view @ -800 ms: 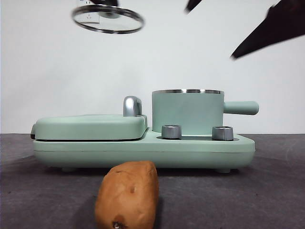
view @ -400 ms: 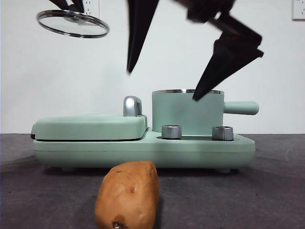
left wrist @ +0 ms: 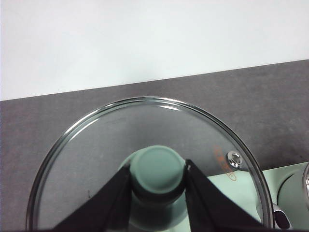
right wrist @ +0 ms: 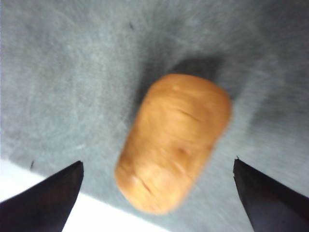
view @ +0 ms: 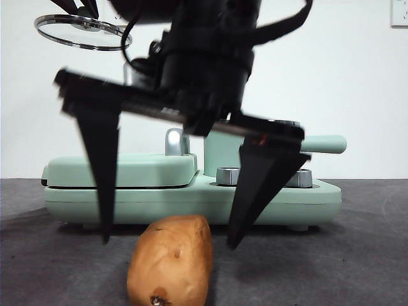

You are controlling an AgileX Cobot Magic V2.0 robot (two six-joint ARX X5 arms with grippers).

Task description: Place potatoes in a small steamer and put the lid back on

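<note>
Right gripper [view: 169, 241] spread wide above potato [view: 171, 260]; left gripper [left wrist: 158, 170] pinching lid [left wrist: 145, 159] knob aloft.

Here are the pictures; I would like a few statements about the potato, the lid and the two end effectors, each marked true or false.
1. The left end effector is shut on the knob of the lid. True.
2. The potato is already inside the steamer. False: it lies on the table in front of the appliance.
3. The right end effector is open, one jaw on each side of the potato. True.
4. The lid sits on the steamer. False: it is held in the air, high and to one side.
5. The right end effector is gripping the potato. False: both jaws are apart from it.
</note>
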